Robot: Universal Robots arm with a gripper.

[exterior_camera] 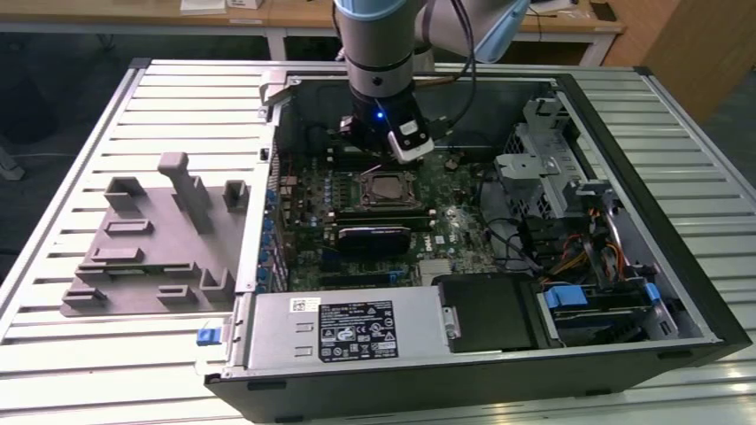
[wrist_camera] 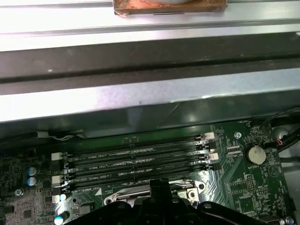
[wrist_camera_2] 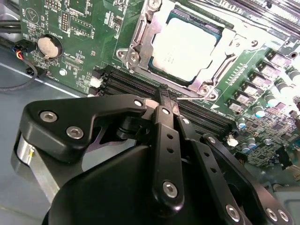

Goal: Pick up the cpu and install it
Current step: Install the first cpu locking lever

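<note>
In the exterior view an open computer case (exterior_camera: 614, 221) lies on its side on a slatted metal table (exterior_camera: 71, 177), with the arm (exterior_camera: 384, 53) reaching down into it from above. The gripper (exterior_camera: 381, 159) hangs low over the green motherboard (exterior_camera: 354, 212), just beyond the square socket (exterior_camera: 385, 189) near the board's middle; from this angle the socket looks dark and I cannot make out the cpu in it. A grey fixture block (exterior_camera: 154, 239) with upright pegs sits on the table at the exterior view's left of the case, a power supply (exterior_camera: 343, 328) with a label fills the near corner, and a bundle of coloured cables (exterior_camera: 579, 252) lies at the exterior view's right. In the second wrist view the cpu (wrist_camera_2: 183, 47) shows clearly: its pale silvery top lies flat inside the socket, framed by the metal bracket (wrist_camera_2: 140, 37) around it, and nothing touches it. The black gripper (wrist_camera_2: 167, 99) fills the foreground, its fingers (wrist_camera_2: 164, 101) drawn together at the tip with no gap between them and nothing held, poised over the dark memory slots (wrist_camera_2: 131, 84) just beside the socket. A round coin battery (wrist_camera_2: 47, 46) sits on the board well apart from the cpu. In the first wrist view the same memory slots run in parallel rows in front of the case's metal wall (wrist_camera: 140, 103), the battery lies off to one side, and the closed gripper tip (wrist_camera: 161, 187) stands over the socket's metal edge
</note>
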